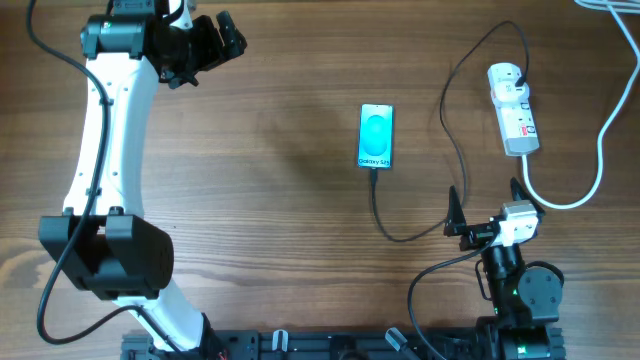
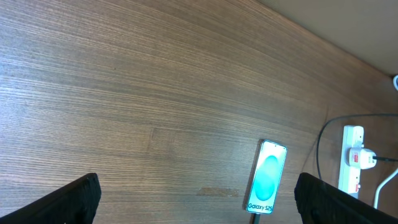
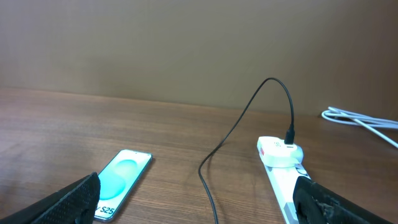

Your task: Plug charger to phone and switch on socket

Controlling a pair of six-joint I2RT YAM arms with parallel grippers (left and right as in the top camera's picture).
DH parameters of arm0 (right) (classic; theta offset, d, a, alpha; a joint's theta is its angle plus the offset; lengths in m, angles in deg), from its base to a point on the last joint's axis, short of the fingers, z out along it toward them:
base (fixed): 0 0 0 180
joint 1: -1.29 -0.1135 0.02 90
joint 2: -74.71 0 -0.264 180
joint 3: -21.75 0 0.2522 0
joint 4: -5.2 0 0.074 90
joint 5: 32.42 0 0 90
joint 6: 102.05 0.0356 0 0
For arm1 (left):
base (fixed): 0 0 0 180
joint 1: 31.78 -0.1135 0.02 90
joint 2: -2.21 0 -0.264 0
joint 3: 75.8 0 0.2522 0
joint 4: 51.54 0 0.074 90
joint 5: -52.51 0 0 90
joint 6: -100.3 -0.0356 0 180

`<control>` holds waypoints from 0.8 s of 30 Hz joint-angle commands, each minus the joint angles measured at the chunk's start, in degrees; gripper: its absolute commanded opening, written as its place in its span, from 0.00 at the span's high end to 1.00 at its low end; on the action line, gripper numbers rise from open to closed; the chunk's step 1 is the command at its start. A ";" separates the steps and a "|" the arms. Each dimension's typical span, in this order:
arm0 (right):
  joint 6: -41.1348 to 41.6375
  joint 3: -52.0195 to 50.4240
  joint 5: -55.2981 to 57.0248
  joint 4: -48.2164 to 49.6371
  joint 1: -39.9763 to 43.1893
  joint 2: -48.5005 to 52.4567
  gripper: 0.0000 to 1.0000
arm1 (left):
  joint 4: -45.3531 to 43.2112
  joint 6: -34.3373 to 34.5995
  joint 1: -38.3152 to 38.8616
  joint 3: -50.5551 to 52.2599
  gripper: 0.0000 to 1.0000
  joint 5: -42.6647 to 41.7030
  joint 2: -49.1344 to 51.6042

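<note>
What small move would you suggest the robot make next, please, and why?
Probably bring the right pincer, open and empty, forward toward the socket to reach its switch: the charger cable already meets the phone at its lower edge, and the socket lies nearest that arm.

The phone (image 3: 123, 182) lies flat on the counter (image 3: 155, 118); the charger (image 3: 290, 134) arches up from the socket (image 3: 287, 190), well short of the counter's far edge.
</note>
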 commanded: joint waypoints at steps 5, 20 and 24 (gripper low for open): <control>0.39 -0.09 0.00 0.24 -0.24 -0.63 0.00 | -0.09 -0.98 -0.22 0.28 0.00 0.15 0.33; 0.42 -0.09 0.00 0.26 -0.24 -0.63 0.00 | 5.18 -1.38 0.98 3.93 0.00 10.82 -4.24; 0.39 -0.09 -0.02 0.24 -0.24 -0.63 0.00 | -8.22 -1.38 2.82 27.82 0.00 15.10 -20.39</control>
